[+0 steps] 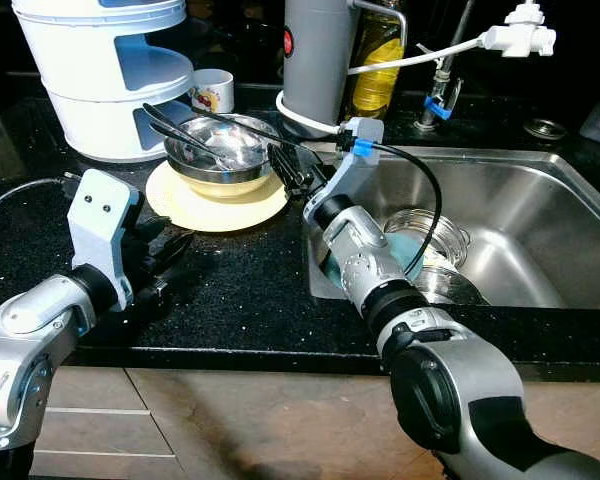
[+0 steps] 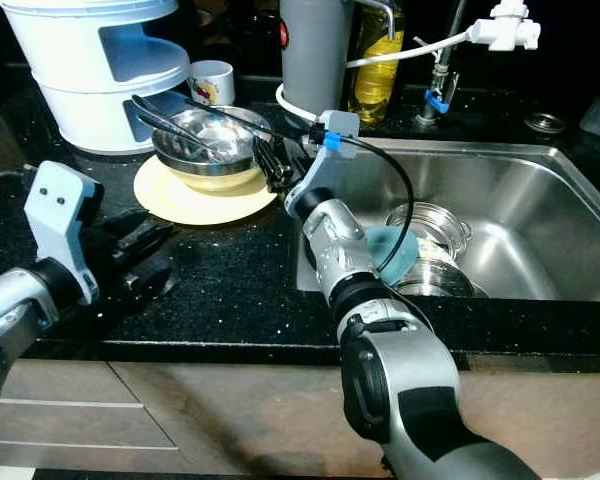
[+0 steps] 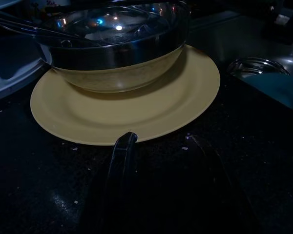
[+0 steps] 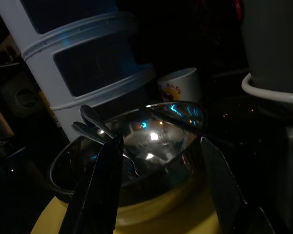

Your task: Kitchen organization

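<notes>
table [image 1: 230, 290]: showing black, flecked all over with tiny pale specks
plate [image 1: 195, 205]: showing plain pale yellow
bowl [image 1: 220, 150]: gleaming silver steel, mirroring blue and white glints
tiered rack [image 1: 105, 70]: showing white with light blue shelves inside
mug [image 1: 212, 92]: showing white with a red and yellow printed picture
sink [image 1: 520, 215]: shining bare silver steel
lid in the sink [image 1: 405, 250]: showing teal blue
bottle [image 1: 378, 60]: glowing yellow with oil
tall canister [image 1: 320, 60]: showing matte grey with a small red mark
left tool [image 1: 165, 255]: showing black fingers on a white bracket
right tool [image 1: 290, 165]: showing black fingers, with a blue clip on the cable behind
</notes>
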Robot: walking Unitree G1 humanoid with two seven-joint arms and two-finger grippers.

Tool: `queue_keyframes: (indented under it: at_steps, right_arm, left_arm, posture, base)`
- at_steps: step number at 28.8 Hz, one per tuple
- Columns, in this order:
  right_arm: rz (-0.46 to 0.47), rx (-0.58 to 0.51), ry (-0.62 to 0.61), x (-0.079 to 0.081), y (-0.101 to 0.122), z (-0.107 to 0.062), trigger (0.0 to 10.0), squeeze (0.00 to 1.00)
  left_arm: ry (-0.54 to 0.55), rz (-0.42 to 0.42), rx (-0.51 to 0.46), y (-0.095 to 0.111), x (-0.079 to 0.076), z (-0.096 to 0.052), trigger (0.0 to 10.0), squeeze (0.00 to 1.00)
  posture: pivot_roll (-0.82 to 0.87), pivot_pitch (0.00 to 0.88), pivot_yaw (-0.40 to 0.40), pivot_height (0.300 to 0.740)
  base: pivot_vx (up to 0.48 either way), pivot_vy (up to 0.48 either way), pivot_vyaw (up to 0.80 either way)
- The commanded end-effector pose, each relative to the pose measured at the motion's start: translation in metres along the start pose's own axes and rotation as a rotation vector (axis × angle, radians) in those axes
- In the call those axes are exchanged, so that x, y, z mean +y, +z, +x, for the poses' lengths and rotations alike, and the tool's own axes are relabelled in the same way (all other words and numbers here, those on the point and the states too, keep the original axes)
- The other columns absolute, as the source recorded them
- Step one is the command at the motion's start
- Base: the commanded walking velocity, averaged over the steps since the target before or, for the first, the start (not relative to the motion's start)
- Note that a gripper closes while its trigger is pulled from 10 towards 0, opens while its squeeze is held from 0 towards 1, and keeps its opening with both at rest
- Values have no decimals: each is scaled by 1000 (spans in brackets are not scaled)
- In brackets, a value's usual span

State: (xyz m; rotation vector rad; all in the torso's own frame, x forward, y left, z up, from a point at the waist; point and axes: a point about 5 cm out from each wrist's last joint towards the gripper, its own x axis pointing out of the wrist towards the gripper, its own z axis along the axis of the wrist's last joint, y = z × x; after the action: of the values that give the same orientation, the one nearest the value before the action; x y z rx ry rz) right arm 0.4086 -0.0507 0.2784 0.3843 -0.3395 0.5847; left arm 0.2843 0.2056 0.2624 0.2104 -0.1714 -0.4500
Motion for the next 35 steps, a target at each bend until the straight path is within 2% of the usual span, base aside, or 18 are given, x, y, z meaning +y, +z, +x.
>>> queue_keyframes:
  at_steps: [1,3,9,10,11,12,13,14,17,18,35]
  right_arm:
    - [18,-8,-3,2,0,1,9137,0]
    - [21,-8,-3,2,0,2,10000,0]
    - [28,-9,-3,4,0,3,9922,0]
    - [30,-10,-3,4,0,3,7686,0]
    - [32,-10,-2,4,1,3,7686,0]
    - [34,-10,-2,5,1,3,4863,0]
    - [34,-10,-2,5,1,3,4863,0]
    - [36,-10,-2,5,1,3,4353,0]
    - [42,-11,-2,5,1,4,1569,0]
    - [44,-12,-3,5,0,4,0,0]
    - [85,-36,-12,3,5,5,0,0]
  left_arm:
    - [-25,0,5,-1,-5,-1,10000,0]
    - [-26,-1,5,-1,-5,-1,10000,0]
    - [-26,1,6,-1,-5,-1,10000,0]
    - [-25,2,7,0,-5,-1,10000,0]
    - [-24,2,7,0,-5,-1,10000,0]
    - [-24,2,7,0,-5,-1,10000,0]
    - [-24,2,7,0,-5,-1,10000,0]
    - [-23,2,8,0,-5,-1,10000,0]
    - [-23,2,8,0,-5,-1,10000,0]
    - [-23,1,7,0,-5,-1,10000,0]
    - [-19,2,7,-1,-3,1,10000,0]
  posture:
    - [50,174,-60,740]
    - [51,174,-59,740]
    - [54,175,-61,740]
    - [54,175,-61,740]
    - [54,175,-62,740]
    - [55,175,-62,740]
    - [55,175,-62,740]
    - [54,176,-61,740]
    - [54,177,-60,740]
    - [54,177,-60,740]
    - [52,182,-58,740]
  base:
    - [0,0,0]
    - [0,0,0]
    - [0,0,0]
    - [0,0,0]
    - [0,0,0]
    - [0,0,0]
    - [0,0,0]
    - [0,0,0]
    - [0,0,0]
    - [0,0,0]
    - [0,0,0]
